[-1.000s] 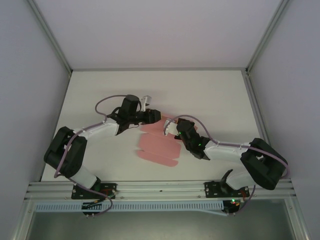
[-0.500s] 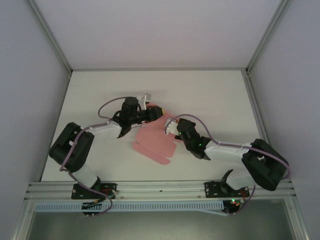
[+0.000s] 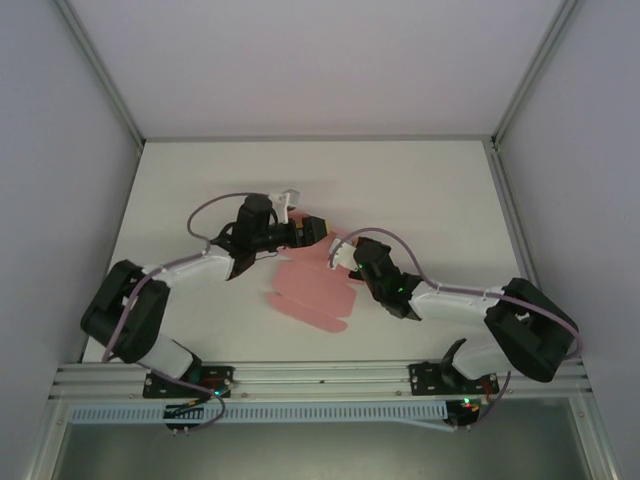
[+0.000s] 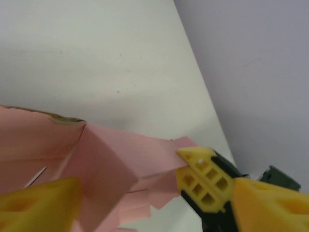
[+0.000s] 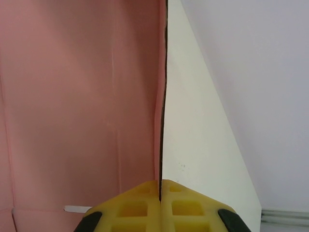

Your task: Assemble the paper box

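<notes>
White desk: bare room toward far edge and both side edges; pink paper box, partly folded sheet at desk centre, long axis unclear; left gripper released, straddling fold; right gripper clenched on card edge.

White matte table. Pink paper box (flat die-cut sheet, far edge raised) lies around mid-table, nearer its near edge.

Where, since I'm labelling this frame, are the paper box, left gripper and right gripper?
paper box (image 3: 312, 290): top view, middle of the pink sheet.
left gripper (image 3: 318, 228): top view, between its fingertips, at the sheet's far edge.
right gripper (image 5: 161, 183): right wrist view, where its shut fingertips meet on the sheet's edge.
</notes>
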Tool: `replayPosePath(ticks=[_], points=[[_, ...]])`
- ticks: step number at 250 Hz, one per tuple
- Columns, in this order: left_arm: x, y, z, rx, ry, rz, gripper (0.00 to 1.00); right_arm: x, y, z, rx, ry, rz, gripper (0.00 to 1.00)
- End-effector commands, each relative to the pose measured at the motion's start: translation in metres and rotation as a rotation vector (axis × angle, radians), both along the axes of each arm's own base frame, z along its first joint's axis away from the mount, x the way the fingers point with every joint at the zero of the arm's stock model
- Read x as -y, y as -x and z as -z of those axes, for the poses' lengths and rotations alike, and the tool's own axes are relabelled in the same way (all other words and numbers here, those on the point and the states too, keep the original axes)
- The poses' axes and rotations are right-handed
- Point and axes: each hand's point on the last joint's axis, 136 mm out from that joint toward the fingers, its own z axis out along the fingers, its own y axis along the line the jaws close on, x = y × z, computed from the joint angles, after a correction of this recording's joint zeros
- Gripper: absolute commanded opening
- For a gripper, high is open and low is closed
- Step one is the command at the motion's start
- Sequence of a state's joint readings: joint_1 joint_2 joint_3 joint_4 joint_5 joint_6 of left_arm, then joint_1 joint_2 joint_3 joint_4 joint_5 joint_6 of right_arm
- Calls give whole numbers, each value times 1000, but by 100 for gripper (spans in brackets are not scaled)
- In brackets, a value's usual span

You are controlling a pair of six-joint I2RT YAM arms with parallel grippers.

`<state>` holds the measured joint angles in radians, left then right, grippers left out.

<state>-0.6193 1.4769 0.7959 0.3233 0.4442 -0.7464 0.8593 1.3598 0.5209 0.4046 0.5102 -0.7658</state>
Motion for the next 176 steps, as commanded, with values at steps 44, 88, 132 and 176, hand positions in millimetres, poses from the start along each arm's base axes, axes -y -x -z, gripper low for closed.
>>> replayPosePath(ticks=[44, 88, 132, 176], points=[[-110, 7, 11, 53, -384, -280, 100, 10, -2, -7, -1, -117, -32, 0], [-172, 7, 33, -16, -458, -441, 100, 7, -2, -6, -5, -124, -43, 0], [-184, 1, 54, -55, -464, -448, 100, 9, -3, -7, 5, -135, -36, 0], [-178, -8, 75, -76, -487, -413, 100, 8, -1, -10, 7, -163, -43, 0]])
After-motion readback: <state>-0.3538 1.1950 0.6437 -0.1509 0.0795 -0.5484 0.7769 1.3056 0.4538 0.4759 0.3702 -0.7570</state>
